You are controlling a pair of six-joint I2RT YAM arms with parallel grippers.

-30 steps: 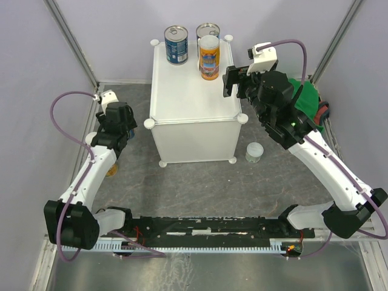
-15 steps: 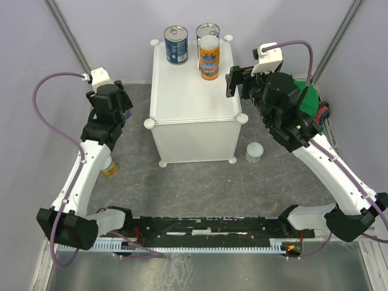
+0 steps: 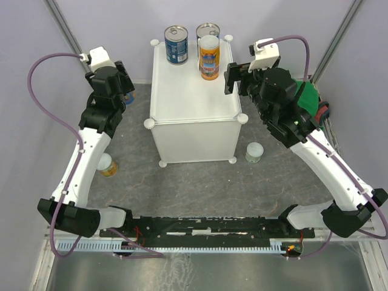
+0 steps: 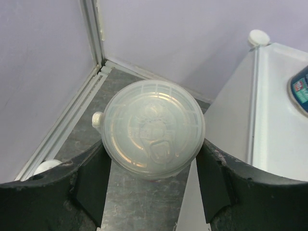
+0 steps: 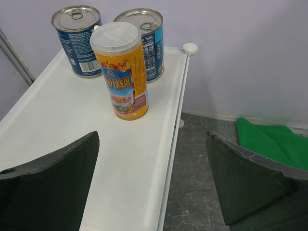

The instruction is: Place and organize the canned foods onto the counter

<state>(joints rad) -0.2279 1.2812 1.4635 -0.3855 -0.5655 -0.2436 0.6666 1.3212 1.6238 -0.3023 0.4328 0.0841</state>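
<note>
The white counter (image 3: 193, 91) carries two blue-labelled cans (image 3: 176, 44) (image 3: 207, 30) and a taller orange-labelled can (image 3: 209, 57) at its far end. My left gripper (image 3: 122, 92) is raised left of the counter and shut on a white-lidded can (image 4: 153, 127); its fingers (image 4: 91, 178) press the lid's sides. My right gripper (image 3: 233, 79) is open and empty over the counter's right edge (image 5: 175, 120), with the orange can (image 5: 120, 72) and the blue cans (image 5: 77, 38) ahead of it. A yellow-labelled can (image 3: 107, 165) and a pale green can (image 3: 254, 151) stand on the floor.
A green cloth (image 3: 309, 97) lies on the floor behind the right arm and shows in the right wrist view (image 5: 274, 144). Another white lid (image 4: 45, 167) sits on the floor below the left gripper. Purple walls and a metal corner rail (image 4: 94, 33) close in the left side.
My left gripper has risen and moved towards the back left corner, beside the counter's far left. The yellow can on the floor is now uncovered. The right arm has barely moved.
</note>
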